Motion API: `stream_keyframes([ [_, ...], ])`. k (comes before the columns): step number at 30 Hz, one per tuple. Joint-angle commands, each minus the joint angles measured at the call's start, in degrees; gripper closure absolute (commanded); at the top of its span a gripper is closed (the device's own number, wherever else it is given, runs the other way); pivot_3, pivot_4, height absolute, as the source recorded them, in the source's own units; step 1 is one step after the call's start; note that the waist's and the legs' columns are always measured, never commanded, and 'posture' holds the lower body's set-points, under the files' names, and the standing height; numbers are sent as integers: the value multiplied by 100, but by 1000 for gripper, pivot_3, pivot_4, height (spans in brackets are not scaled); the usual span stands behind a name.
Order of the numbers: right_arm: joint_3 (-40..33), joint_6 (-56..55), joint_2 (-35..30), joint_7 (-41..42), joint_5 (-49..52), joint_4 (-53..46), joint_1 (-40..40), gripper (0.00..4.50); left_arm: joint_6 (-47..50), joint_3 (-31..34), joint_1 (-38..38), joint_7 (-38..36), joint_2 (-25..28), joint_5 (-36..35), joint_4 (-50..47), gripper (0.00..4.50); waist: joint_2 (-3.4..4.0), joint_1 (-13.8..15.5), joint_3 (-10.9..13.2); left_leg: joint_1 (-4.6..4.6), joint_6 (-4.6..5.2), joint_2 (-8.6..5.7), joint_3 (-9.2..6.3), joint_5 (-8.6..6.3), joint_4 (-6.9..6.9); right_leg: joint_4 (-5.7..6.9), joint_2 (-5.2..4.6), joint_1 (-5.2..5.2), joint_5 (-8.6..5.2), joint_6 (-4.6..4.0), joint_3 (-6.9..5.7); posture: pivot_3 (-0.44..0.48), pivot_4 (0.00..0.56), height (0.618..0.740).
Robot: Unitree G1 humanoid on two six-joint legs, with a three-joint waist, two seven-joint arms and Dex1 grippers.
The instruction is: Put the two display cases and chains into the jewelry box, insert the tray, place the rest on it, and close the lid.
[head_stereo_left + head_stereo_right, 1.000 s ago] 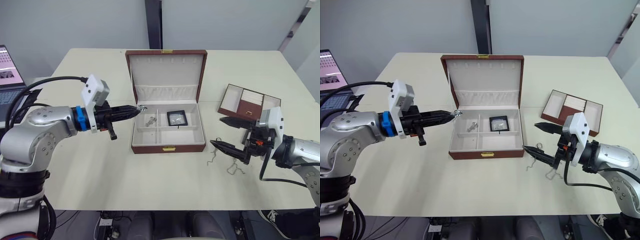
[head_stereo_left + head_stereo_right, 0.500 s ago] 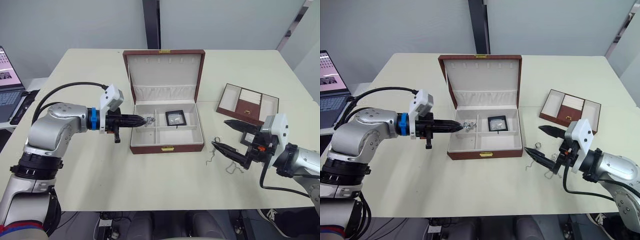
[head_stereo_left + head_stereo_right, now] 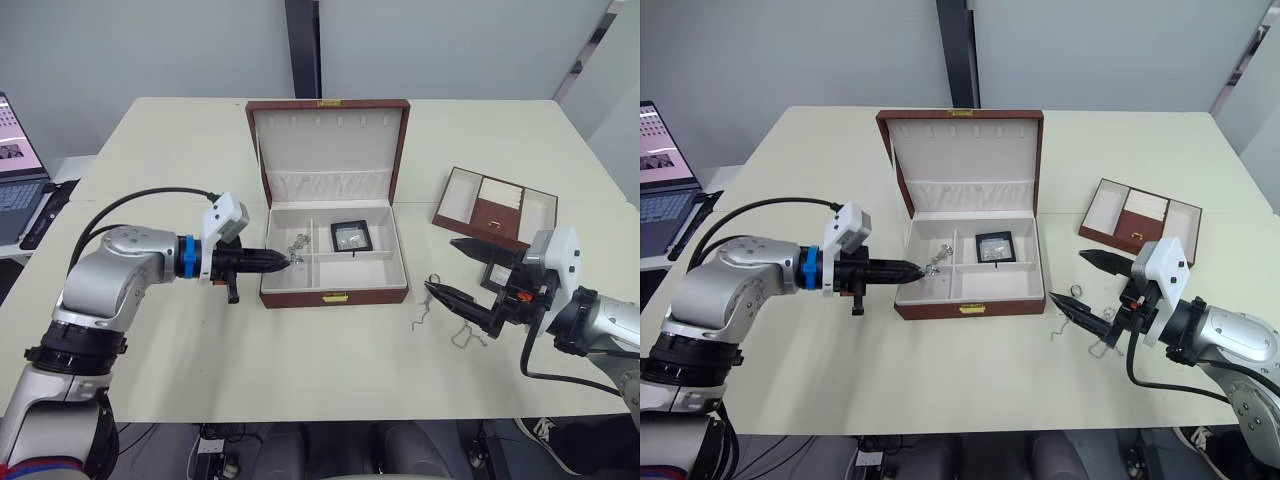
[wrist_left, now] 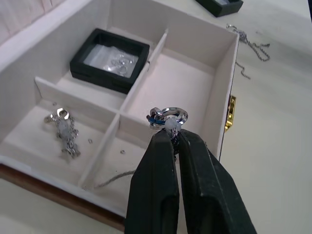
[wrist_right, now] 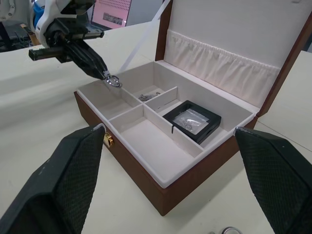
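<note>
The jewelry box [image 3: 335, 297] stands open mid-table with its lid [image 3: 333, 150] upright. One display case [image 3: 351, 235] lies in the rear right compartment, and a chain [image 4: 63, 136] lies in the rear left one. My left gripper [image 3: 289, 261] is shut on another chain [image 4: 168, 118] by its ring clasp, low over the front left compartment. The other display case [image 4: 218, 5] lies on the table to the right of the box. My right gripper [image 3: 443, 268] is open well above the table, close to two loose chains [image 3: 468, 337]. The tray [image 3: 495, 208] sits at the back right.
A laptop [image 3: 660, 140] stands off the table's left edge. Bare tabletop [image 3: 300, 370] runs along the front of the box and to its left. The tray and the loose chains crowd the right side.
My left gripper has carried its chain from above the box's left wall down into the box's front left part. The right gripper has hardly moved. The camera shifted slightly.
</note>
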Motion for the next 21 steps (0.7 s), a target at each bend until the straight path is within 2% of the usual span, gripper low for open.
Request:
stream_keyframes([
  [1, -131, -54, -18, 13, 127, -137, 18, 0, -91, 115, 58, -56, 104, 46, -197, 4496, 0, 6, 0, 0, 0, -1, 0, 0, 0, 0, -1, 0, 0, 0, 1, 0, 150, 740],
  [5, -163, -51, -48, 53, 141, -129, 53, 0, -161, 153, 36, -34, 72, 124, -126, 4496, 0, 10, 0, -1, 0, -2, 1, 0, 1, -1, -2, 0, 0, 0, -1, 0, 150, 740],
  [6, -182, -49, -61, 72, 150, -120, 56, 0, -191, 166, 21, -17, 58, 141, -98, 3938, 0, 10, 0, -1, 0, -2, 0, 0, 1, 0, -2, 0, 0, 0, -1, 0, 150, 740],
  [14, -233, -13, -259, 260, 250, 19, -83, 0, -257, 279, -9, 84, -38, 110, -21, 1470, 0, 7, 0, 0, 0, -1, 1, 0, 1, 0, -1, 0, 0, 0, -1, 0, 150, 740],
  [18, -326, -46, -385, 417, 244, 206, -62, 0, -145, 593, 51, 66, 18, -117, -77, 138, 0, 7, 0, 0, 0, -2, 1, 0, 1, 0, -1, 0, 0, 0, -1, 0, 150, 740],
  [21, -532, -92, -481, 635, 260, 545, -15, 0, -39, 1148, 322, 126, 35, -454, -198, 42, 0, -2, 0, 0, 0, -1, 3, 0, 1, 0, -2, 0, 0, 0, -1, 0, 150, 740],
])
